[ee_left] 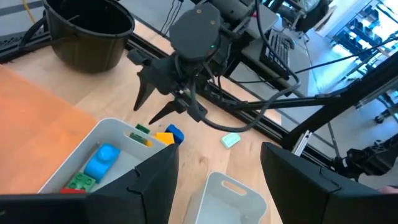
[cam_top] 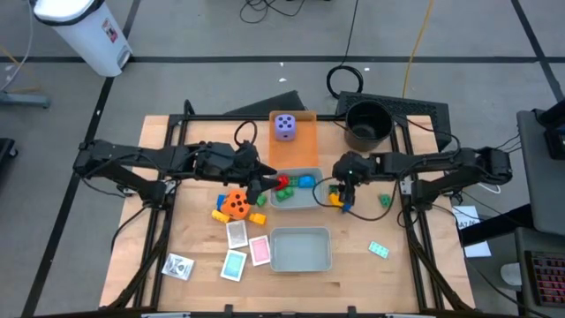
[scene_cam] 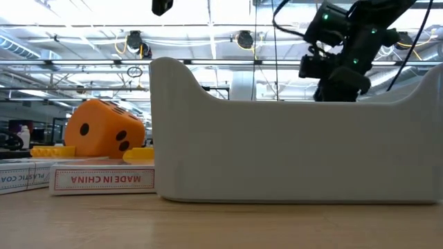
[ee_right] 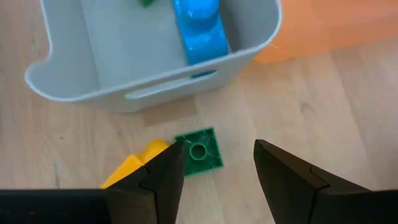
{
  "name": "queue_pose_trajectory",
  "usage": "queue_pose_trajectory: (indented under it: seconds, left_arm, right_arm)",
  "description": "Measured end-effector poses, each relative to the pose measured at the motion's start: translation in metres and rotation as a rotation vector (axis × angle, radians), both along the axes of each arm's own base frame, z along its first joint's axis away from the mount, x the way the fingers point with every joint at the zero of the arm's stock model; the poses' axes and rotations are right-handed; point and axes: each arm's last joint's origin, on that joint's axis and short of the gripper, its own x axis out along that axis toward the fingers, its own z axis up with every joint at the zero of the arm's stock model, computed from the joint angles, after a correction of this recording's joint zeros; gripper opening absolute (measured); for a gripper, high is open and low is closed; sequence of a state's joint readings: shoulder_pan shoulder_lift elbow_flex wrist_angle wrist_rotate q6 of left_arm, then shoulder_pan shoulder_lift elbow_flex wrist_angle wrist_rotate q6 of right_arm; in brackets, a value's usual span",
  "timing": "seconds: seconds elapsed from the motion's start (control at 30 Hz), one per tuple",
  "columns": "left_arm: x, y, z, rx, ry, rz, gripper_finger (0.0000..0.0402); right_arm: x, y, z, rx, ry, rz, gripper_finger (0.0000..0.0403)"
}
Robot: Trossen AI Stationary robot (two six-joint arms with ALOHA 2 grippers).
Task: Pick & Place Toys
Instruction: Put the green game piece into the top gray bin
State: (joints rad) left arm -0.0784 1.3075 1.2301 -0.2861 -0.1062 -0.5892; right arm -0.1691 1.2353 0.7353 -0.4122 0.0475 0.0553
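Observation:
My right gripper (ee_right: 214, 167) is open and points down at the table just past the right end of the far grey tray (cam_top: 311, 200). A green brick (ee_right: 199, 151) and a yellow brick (ee_right: 132, 165) lie flat on the wood there, the green one beside one fingertip; I see no touch. In the tray lie a blue brick (ee_right: 199, 31), a green brick (ee_left: 79, 182) and a red brick (cam_top: 283, 184). My left gripper (ee_left: 217, 180) hovers open and empty above the tray's left end, near the orange die (cam_top: 235, 204). The purple die (cam_top: 284, 126) sits on the flat orange tray (cam_top: 305, 150).
A second grey tray (cam_top: 300, 250) stands near the front. Cards (cam_top: 237, 234) lie left of it, a teal brick (cam_top: 378, 250) to its right, and a green brick (cam_top: 385, 201) farther right. A black bucket (cam_top: 367, 124) sits at the back right. Yellow bricks (cam_top: 221, 214) flank the orange die.

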Motion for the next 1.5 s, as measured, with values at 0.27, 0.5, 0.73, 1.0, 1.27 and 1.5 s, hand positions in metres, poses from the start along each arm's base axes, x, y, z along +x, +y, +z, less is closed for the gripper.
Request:
queue_pose_trajectory:
  seconds: [0.27,0.5,0.73,1.0,1.27,1.5]
  left_arm:
    - [0.0,0.002,0.0,0.025,0.004,-0.003,0.0232]
    - [0.0,0.007,-0.001,0.034,0.018,0.007,0.0232]
    - [-0.001,0.013,-0.003,0.03,0.035,0.008,0.0232]
    - [0.0,0.016,-0.003,0.048,0.036,0.008,0.0232]
    - [0.0,0.016,-0.003,0.058,0.037,0.004,0.0232]
    - [0.0,0.018,-0.003,0.056,0.036,0.009,0.0232]
  right_arm:
    - [0.003,-0.007,-0.008,0.028,0.032,0.034,0.0187]
    - [0.006,-0.007,-0.018,0.047,0.073,0.068,0.0188]
    - [0.011,-0.007,-0.023,0.068,0.071,0.083,0.0188]
    - [0.011,-0.006,-0.025,0.082,0.074,0.108,0.019]
    - [0.011,-0.006,-0.025,0.077,0.076,0.104,0.0245]
    - [0.01,-0.007,-0.027,0.046,0.081,0.102,0.0275]
